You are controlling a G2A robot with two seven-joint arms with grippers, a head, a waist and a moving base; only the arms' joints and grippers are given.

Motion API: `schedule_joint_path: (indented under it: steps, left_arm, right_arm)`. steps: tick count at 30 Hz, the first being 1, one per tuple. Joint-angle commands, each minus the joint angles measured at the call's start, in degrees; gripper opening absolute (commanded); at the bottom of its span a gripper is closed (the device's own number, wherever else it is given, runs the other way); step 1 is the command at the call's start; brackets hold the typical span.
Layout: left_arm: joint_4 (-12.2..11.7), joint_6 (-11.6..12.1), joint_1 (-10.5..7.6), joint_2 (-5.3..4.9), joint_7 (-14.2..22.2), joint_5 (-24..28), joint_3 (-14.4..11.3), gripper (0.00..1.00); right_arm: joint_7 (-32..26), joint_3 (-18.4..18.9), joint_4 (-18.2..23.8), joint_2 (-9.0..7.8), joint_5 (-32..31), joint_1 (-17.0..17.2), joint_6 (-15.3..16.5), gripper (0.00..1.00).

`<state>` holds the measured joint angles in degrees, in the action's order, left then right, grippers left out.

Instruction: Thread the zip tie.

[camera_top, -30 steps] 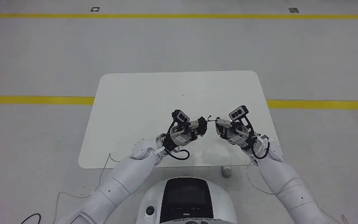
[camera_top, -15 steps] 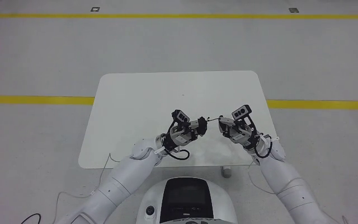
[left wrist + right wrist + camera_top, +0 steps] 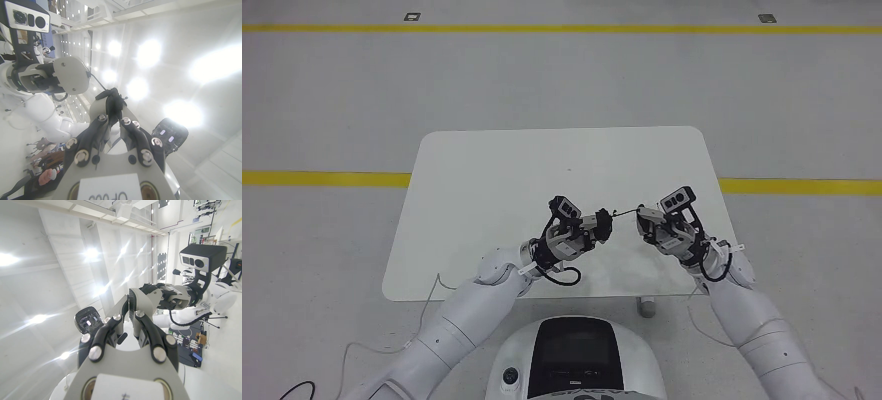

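Top view: white table (image 3: pixel 457 165) with rounded corners, both arms over its near half. Left gripper (image 3: pixel 599 224) and right gripper (image 3: pixel 643 221) face each other above the table's near middle, close but not touching. The zip tie (image 3: pixel 619 211) shows as a thin black strand bridging the gap between them, raised off the table's surface.

Left wrist view: left gripper (image 3: pixel 113 106) has its fingers pressed together, pinching the zip tie (image 3: pixel 98 80) at the black-padded tips. One thin length runs out from the tips to the right gripper (image 3: pixel 86 73) and meets it at the edge of its grey finger. Another thin black length trails back between the left fingers toward the palm. Head of the tie can't be made out against the dark pads.

Right wrist view: right gripper (image 3: pixel 129 303) has its fingers drawn together, the ribbed pad (image 3: pixel 132 303) facing the opposite finger with barely a sliver between. The strand is too thin to pick out here. The left wrist view shows it ending at this gripper, so I read this as a pinch on the tie. Left gripper (image 3: pixel 148 288) sits just past the tips, pointing back at them.

Around the table: grey floor, with a yellow stripe (image 3: pixel 322 178) running out from both sides of the table.
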<state>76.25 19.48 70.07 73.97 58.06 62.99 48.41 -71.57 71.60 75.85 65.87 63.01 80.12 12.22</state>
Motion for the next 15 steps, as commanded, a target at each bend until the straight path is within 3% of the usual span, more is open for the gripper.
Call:
schedule_joint_path:
  steps: [1,15]
  left_arm:
    - [0.0,0.0,0.0,0.0,0.0,0.0,0.0,0.0]
    - [0.0,0.0,0.0,0.0,0.0,0.0,0.0,0.0]
  right_arm:
    - [-0.03,0.21,0.0,0.03,-0.05,0.06,-0.05,0.0]
    - [-0.07,1.4,0.02,0.31,-0.41,0.33,-0.39,0.0]
